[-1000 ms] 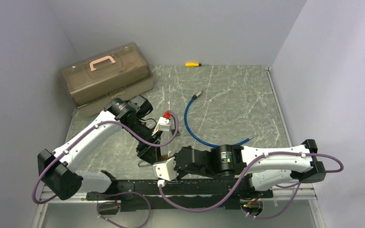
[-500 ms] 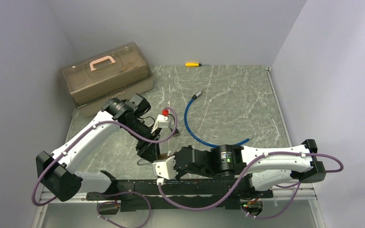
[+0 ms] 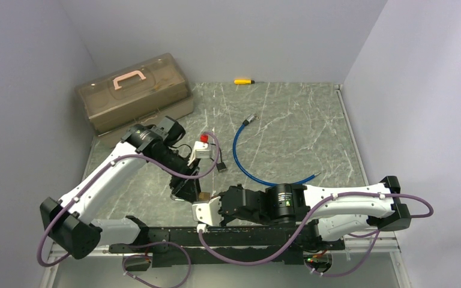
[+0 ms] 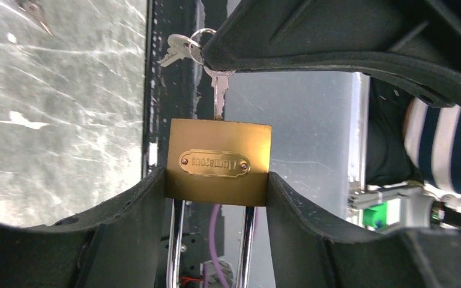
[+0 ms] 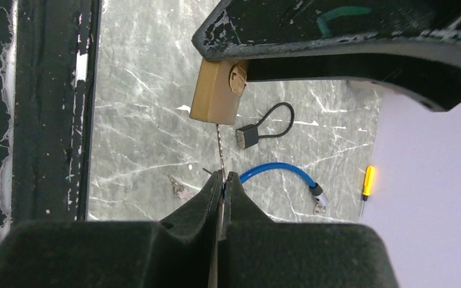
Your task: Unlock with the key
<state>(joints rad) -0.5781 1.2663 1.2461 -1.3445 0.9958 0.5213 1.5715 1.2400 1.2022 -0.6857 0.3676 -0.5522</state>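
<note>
A brass padlock [image 4: 219, 161] hangs above the table's near edge, my left gripper [image 4: 216, 177] shut on its body from both sides. Its chrome shackle [image 4: 176, 240] points back between the fingers and looks closed. The silver key [image 4: 218, 99] stands with its blade in the lock's bottom face. My right gripper [image 5: 223, 176] is shut on the key's [image 5: 219, 150] head, and a ring with a spare key [image 4: 180, 49] dangles beside it. In the top view both grippers meet at the padlock [image 3: 203, 195], which is mostly hidden there.
A blue cable [image 3: 240, 159] curves across mid-table and a small black cable [image 5: 264, 123] lies near it. A yellow screwdriver [image 3: 243, 81] lies at the back wall, a brown toolbox [image 3: 132, 99] at back left. Loose keys [image 5: 180, 189] lie on the marble.
My left arm's forearm and wrist have swung a little to the left and back while its gripper stays on the padlock. The right arm has barely moved, still on the key.
</note>
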